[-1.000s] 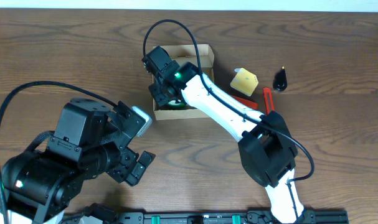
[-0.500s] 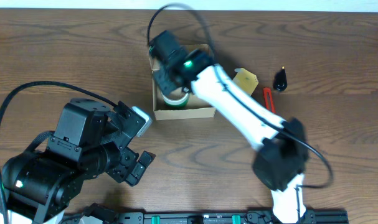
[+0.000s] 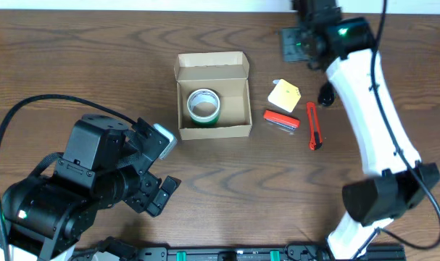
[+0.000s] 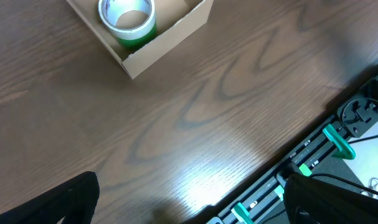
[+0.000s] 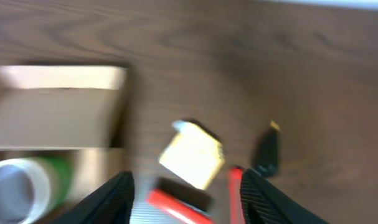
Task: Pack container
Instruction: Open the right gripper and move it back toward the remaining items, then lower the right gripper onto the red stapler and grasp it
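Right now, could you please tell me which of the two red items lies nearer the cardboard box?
The stubby red one, just right of the container. The slim red cutter is longer and lies farther right, beyond it.

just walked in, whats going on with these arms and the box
Two robot arms are packing a cardboard box. Its lid flap is open and a green tape roll already lies inside. The right gripper is open and empty, up over the loose things right of the box: a yellow block, a red item, a red cutter and a small black piece. The left gripper hangs open and empty near the table's front.
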`<state>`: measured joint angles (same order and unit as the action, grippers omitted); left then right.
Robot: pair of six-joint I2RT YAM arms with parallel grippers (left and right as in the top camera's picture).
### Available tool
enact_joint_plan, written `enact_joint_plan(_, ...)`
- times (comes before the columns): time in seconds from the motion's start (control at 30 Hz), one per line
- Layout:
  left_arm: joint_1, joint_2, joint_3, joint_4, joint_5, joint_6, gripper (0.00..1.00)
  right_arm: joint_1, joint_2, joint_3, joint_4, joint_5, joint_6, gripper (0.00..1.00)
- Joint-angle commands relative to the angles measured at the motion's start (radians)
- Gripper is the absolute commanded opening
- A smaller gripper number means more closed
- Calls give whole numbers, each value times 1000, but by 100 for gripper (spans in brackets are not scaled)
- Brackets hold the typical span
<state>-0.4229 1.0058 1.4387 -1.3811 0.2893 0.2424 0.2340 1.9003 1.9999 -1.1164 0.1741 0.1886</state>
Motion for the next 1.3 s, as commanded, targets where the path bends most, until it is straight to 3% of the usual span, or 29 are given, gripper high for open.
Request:
enact_joint_plan(0.0, -2, 0, 17, -3, 14, -4, 95, -89, 64, -14, -25, 13, 36, 61)
enact_joint_plan(0.23, -2, 0, 17, -3, 14, -4, 95, -216, 173, -15, -82, 2, 80, 74)
enact_joint_plan(0.33, -2, 0, 17, -3, 14, -4, 95, -249, 214, -18, -83, -2, 81, 88)
enact_joint_plan(0.37, -2, 0, 17, -3, 14, -4, 95, -259, 227, -18, -84, -10, 81, 98)
enact_joint_plan(0.4, -2, 0, 17, -3, 14, -4, 95, -269, 239, -18, -84, -23, 81, 99)
enact_joint_plan(0.7, -2, 0, 17, -3, 14, -4, 95, -333, 328, -19, -75, -126, 64, 99)
enact_joint_plan(1.07, -2, 0, 17, -3, 14, -4, 95, -185, 293, -19, -129, -344, -391, 94)
enact_joint_plan(1.27, -2, 0, 17, -3, 14, -4, 95, -46, 259, -19, -170, -346, -518, 91)
